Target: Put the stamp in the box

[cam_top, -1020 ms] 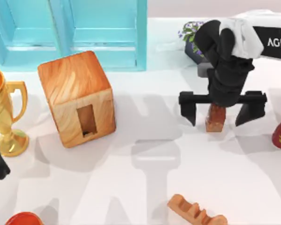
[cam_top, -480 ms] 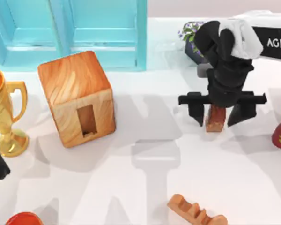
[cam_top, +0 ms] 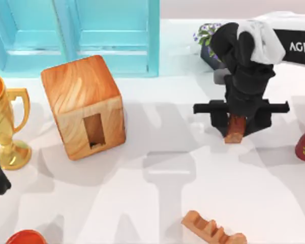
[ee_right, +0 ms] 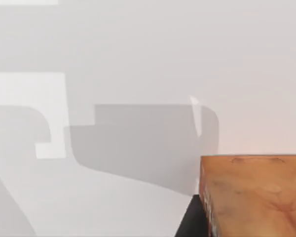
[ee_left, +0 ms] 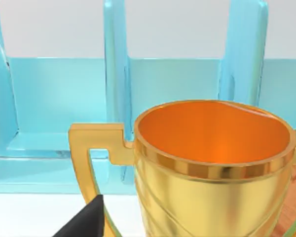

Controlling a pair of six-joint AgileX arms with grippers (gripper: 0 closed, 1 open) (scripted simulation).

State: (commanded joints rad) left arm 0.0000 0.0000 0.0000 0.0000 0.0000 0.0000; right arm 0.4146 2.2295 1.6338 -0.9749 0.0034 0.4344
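White tabletop (cam_top: pixel 157 203) under right gripper (cam_top: pixel 236 122), pointing down, fingers pinching the stamp (cam_top: pixel 235 129).

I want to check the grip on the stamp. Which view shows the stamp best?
The top view: the stamp stands on the table between the fingers of the right end effector, its lower part showing. The right wrist view shows one brown face of it up close. The left wrist view faces a gold cup.
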